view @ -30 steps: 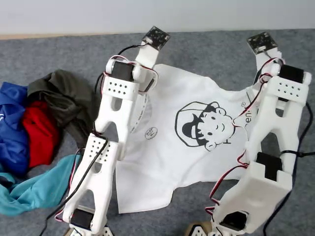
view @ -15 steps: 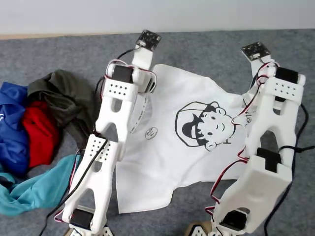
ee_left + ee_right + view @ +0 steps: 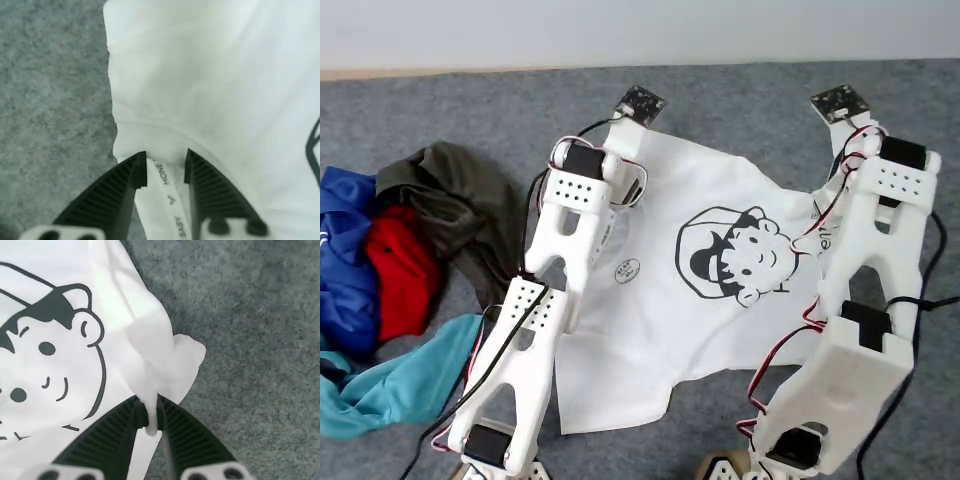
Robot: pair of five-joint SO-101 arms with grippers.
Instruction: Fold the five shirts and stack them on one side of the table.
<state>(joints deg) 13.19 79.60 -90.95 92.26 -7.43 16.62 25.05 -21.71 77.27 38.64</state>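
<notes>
**One white shirt spread out, four more heaped at the left**

We count five shirts in all. One white short-sleeved T-shirt (image 3: 720,340) lies spread flat in the middle of the grey felt-like table top (image 3: 740,100), between the two white robot arms. The other four sit crumpled in one heap at the left edge. They are a royal-blue shirt (image 3: 345,255), a red shirt (image 3: 400,270), an olive-grey shirt (image 3: 455,200) and a teal shirt (image 3: 390,385). The teal one lies nearest and trails toward the base of the left arm (image 3: 560,260).

On the white T-shirt we count three prints. A black-line cartoon face in a cap (image 3: 735,250) sits at the chest. A small round black-outlined label (image 3: 627,269) lies to its left. A line of black lettering (image 3: 825,235) runs to its right, partly hidden by the right arm (image 3: 875,250). The left wrist view adds a fourth: a white woven neck tape (image 3: 167,190) carrying small grey lettering.

The left gripper (image 3: 166,162) is at the T-shirt's far left edge. Its two black ribbed jaws stand partly apart, one on each side of the neck tape, and we see no squeeze on it. The right gripper (image 3: 150,412) is at the far right edge. Its jaws are almost closed and pinch a raised fold of the white cloth just right of the cartoon face, with bare table beside it.
</notes>
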